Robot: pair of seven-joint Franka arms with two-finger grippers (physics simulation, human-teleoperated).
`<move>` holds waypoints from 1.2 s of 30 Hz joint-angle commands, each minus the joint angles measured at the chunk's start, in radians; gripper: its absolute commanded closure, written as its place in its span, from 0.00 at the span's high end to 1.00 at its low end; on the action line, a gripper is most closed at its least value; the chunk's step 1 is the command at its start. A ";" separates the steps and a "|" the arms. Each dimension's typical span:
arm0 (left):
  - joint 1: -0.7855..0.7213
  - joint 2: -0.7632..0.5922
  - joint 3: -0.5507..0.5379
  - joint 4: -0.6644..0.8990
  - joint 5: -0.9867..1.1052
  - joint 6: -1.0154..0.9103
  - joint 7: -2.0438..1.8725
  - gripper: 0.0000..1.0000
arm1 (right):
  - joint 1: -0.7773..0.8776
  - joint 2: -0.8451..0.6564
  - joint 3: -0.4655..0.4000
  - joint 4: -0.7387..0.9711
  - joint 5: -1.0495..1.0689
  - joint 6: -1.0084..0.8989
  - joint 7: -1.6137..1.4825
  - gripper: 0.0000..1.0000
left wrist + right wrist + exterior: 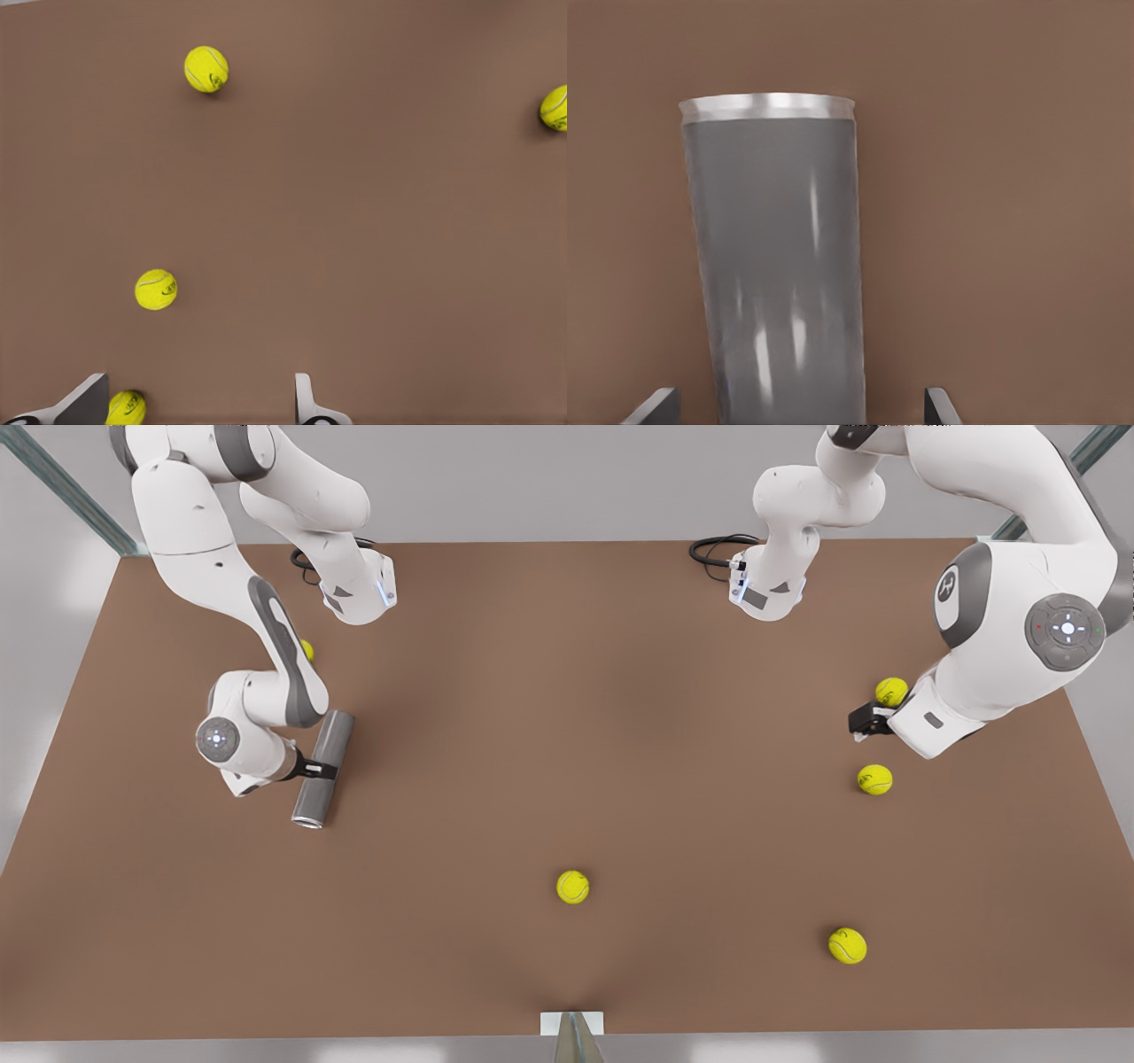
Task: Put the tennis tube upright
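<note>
At the front view's left, the right gripper (321, 769) has its fingers spread around the grey tennis tube (322, 769), which lies flat on the brown bench (567, 735). At the right edge, the left gripper (861, 722) hangs with fingers apart beside a tennis ball (891, 691).

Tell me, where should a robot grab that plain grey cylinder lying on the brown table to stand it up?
Probably around its middle, from above, with fingers across the round sides: the grey cylinder lies flat, and a grip at the middle should tip it evenly. The right gripper straddles it there, open. The left gripper waits open beside a yellow tennis ball.
</note>
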 commanded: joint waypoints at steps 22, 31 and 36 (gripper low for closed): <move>0.000 0.009 0.000 -0.011 0.000 0.002 -0.003 1.00 | -0.015 0.010 0.029 -0.081 0.012 0.055 0.003 1.00; 0.001 0.016 0.000 -0.011 0.000 0.003 -0.003 1.00 | -0.017 0.052 0.029 -0.074 0.012 0.073 0.011 1.00; 0.001 0.019 0.000 -0.011 0.000 0.003 -0.003 1.00 | -0.015 0.052 0.029 -0.072 0.012 0.071 0.014 0.72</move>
